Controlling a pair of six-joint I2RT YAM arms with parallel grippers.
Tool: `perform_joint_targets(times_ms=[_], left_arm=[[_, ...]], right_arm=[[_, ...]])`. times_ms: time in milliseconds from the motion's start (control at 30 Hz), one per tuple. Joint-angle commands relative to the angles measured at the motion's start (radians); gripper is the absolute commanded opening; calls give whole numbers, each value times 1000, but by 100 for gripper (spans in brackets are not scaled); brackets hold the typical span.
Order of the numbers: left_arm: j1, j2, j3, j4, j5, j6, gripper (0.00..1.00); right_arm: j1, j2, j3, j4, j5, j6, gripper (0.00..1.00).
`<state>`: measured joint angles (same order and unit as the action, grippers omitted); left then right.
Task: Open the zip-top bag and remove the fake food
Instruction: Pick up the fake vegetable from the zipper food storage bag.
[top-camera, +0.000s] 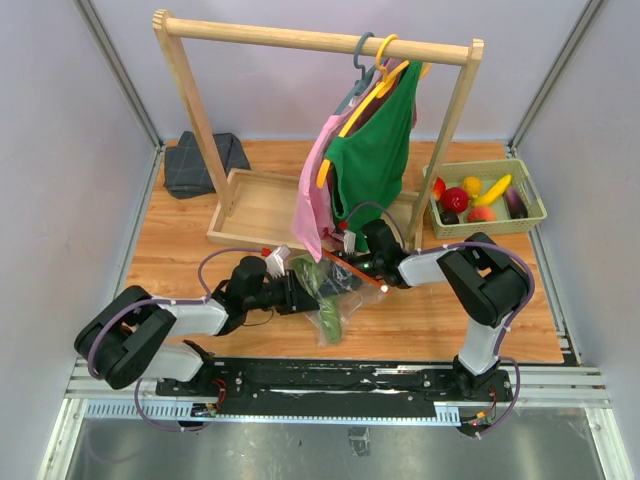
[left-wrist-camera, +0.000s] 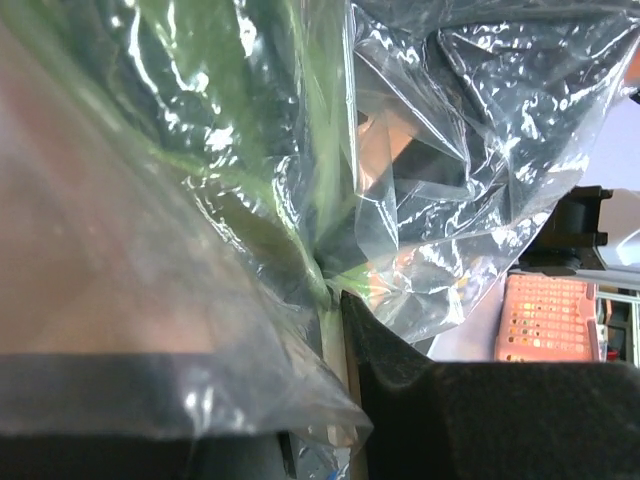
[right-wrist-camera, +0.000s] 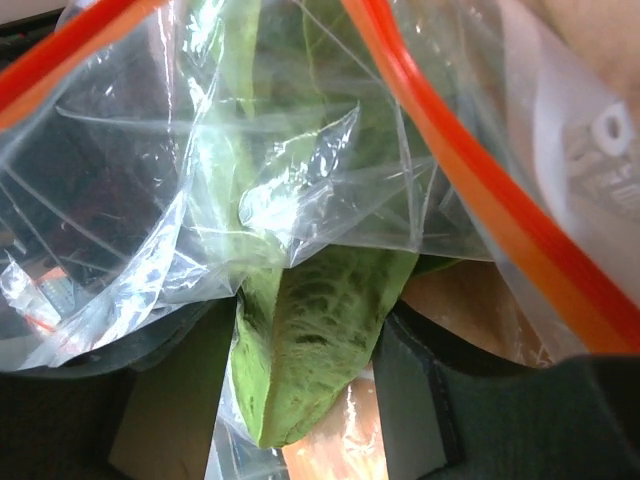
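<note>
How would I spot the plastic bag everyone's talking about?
Find the wooden clothes rack on the table. Just in front of it sits the zip-top bag. It alone is clear and crinkly, with an orange-red zip strip and a green leafy piece inside.

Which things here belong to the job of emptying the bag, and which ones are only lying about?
Belong to the job:
- zip-top bag
- green leafy piece in the bag

Just lying about:
- wooden rack
- pink garment
- green garment
- wooden tray
- dark folded cloth
- fake food lying in the basket
</note>
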<state>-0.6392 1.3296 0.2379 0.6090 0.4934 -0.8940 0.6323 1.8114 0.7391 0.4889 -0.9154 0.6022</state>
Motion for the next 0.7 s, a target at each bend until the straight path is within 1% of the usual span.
perform_joint_targets(times_ms=[0,100,267,433,567,667], left_arm=[[-16,15,54,110,28,1,23],[-16,20,57,112,38,1,25],[-16,-20,25,111,38,-4,29],[-14,-94,-33,77,14,-8,44],[-14,-165,-55,-12,-14,18,55],[-5,-228,-62,-93,-50,36,58]], right_arm=[[1,-15,16,5,-29,9,49],[0,-16,30,-15,-40,4,37],[-11,-34,41,-45,-43,-24,23],[-29,-50,38,-55,-50,-55,18],[-41,-63,37,-58,-57,-76,15],[-43,-81,38,-80,-52,-108,14]])
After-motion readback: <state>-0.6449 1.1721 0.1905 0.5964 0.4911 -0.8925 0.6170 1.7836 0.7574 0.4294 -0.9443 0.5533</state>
